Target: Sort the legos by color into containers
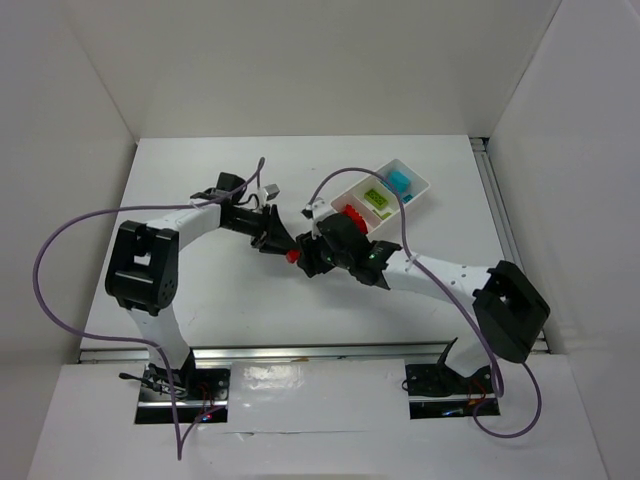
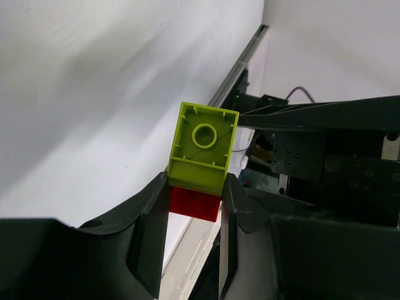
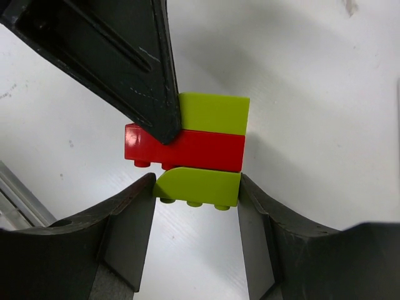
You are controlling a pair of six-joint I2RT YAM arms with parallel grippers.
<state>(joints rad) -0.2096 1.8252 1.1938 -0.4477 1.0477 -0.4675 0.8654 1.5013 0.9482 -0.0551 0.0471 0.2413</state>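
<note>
Top external view: a white table (image 1: 200,180) carries everything. Two arms reach in from the near edge, the left arm (image 1: 180,222) and the right arm (image 1: 450,278), and their wrists meet over the middle of the table.

Just beyond and to the right of that meeting point lies one white rectangular plastic tray (image 1: 413,171), set at a slant and split into three compartments. The nearest compartment holds red bricks (image 1: 352,214), the middle one lime green bricks (image 1: 377,198) and the farthest one cyan bricks (image 1: 401,181). They are too small here to count.

There are two hands, and both are clamped on one stack of three bricks, which is apart from the tray, just to its near-left. In the left wrist view, the left hand (image 2: 195,190) is closed on the red plastic brick (image 3: 187,149), with a finger pressed to each side. In the right wrist view, the right hand (image 3: 197,184) is closed on the lime green plastic brick with a curved top (image 3: 200,187), and both fingers touch its ends.

In the stack, the red plastic brick sits in the middle, one of one. The lime green plastic brick with a curved top is on one face. A square lime green plastic brick (image 3: 215,114) is on the other, its hollow underside facing the left wrist camera, so the stack has two lime green bricks.
</note>
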